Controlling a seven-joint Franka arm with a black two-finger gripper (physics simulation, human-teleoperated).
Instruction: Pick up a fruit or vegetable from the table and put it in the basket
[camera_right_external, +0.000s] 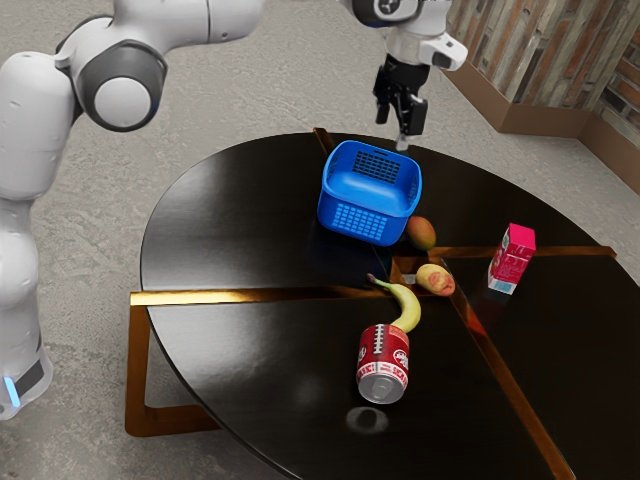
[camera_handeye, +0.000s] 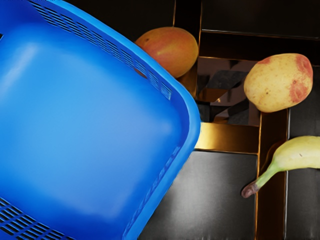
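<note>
Blue plastic, round-cornered with slotted walls, the basket (camera_right_external: 370, 190) sits toward the far side of the round black tabletop (camera_right_external: 220, 220), which is crossed by brown wooden strips. Over its far rim, toward the exterior view's right, hangs the black two-finger pincer (camera_right_external: 393, 132), its fingers standing wide apart with nothing between them. Just beside the basket rests an orange-red mango (camera_right_external: 421, 233); a little nearer is a pale yellow, red-blotched potato (camera_right_external: 435, 280) (rather a lumpy oval). The curved yellow banana (camera_right_external: 407, 305) lies left of the potato in the exterior view, its dark stem end pointing roughly toward the basket. So all three pieces of produce are on the tabletop, outside the basket. Nearest is a red-and-white can (camera_right_external: 384, 350), close to the banana; a pink-and-white carton (camera_right_external: 512, 258) stands upright at the exterior view's right.
</note>
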